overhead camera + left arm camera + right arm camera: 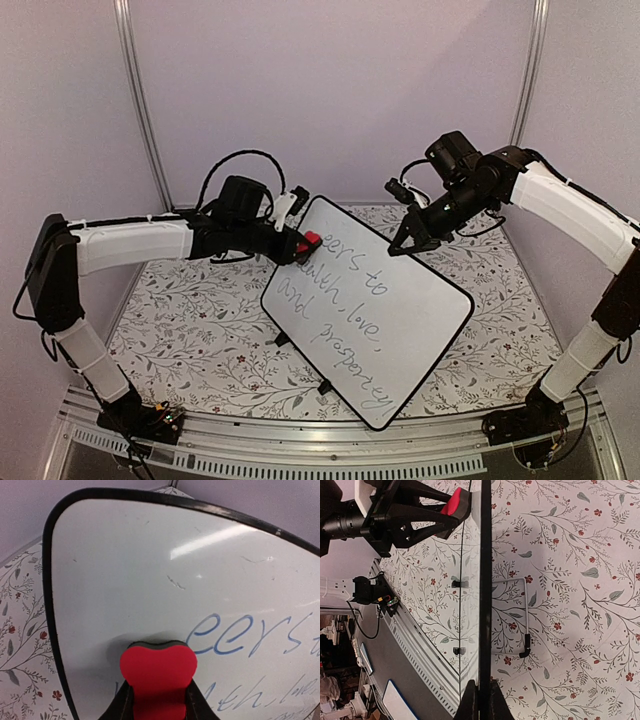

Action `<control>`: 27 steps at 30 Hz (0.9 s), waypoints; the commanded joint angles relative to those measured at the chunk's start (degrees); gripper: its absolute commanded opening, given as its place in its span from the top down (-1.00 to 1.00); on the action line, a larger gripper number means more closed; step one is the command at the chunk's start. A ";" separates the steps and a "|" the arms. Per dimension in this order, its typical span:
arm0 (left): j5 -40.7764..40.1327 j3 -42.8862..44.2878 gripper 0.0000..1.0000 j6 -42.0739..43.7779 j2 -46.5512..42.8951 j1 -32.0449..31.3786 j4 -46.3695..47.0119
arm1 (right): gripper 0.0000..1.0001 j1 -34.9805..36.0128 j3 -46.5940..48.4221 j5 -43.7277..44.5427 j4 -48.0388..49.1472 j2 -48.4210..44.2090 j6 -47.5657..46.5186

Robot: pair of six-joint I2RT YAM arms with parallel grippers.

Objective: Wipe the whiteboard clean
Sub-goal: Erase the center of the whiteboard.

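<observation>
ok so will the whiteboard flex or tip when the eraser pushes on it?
Probably stiff: the whiteboard looks flat edge-on. Likely tippy alone: it leans on a thin wire stand, though the right gripper pinches its edge. Surface looks glossy, so the red eraser should slide easily.

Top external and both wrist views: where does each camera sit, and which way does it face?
Top external: above and behind the bases, looking down at the whiteboard; left arm and right arm show.
Left wrist: faces the board's written side; left jaws hold the red eraser.
Right wrist: looks along the board's edge; right jaws pinch the rim.
All three share the whiteboard and eraser.
</observation>
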 commanded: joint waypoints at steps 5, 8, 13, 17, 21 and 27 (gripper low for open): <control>-1.00 -4.63 1.00 -1.17 -0.30 -1.25 -1.96 | 1.00 1.54 0.66 -3.83 3.30 -0.32 -4.86; -1.20 -5.09 1.00 -1.27 -0.61 -1.23 -1.92 | 1.00 1.55 0.64 -3.81 3.32 -0.34 -4.86; -1.07 -3.44 1.00 -1.34 -0.03 -1.55 -1.64 | 1.00 1.55 0.63 -3.89 3.38 -0.31 -4.95; -0.25 -0.45 1.00 -0.91 1.23 -2.11 -1.59 | 1.00 1.55 0.55 -3.90 3.39 -0.24 -4.95; -0.02 2.73 1.00 -0.36 2.81 -2.50 -1.89 | 1.00 1.55 0.46 -3.90 3.42 -0.40 -4.95; 0.20 5.95 1.00 0.28 4.72 -2.90 -2.68 | 1.00 1.54 0.39 -3.90 3.30 -0.57 -4.84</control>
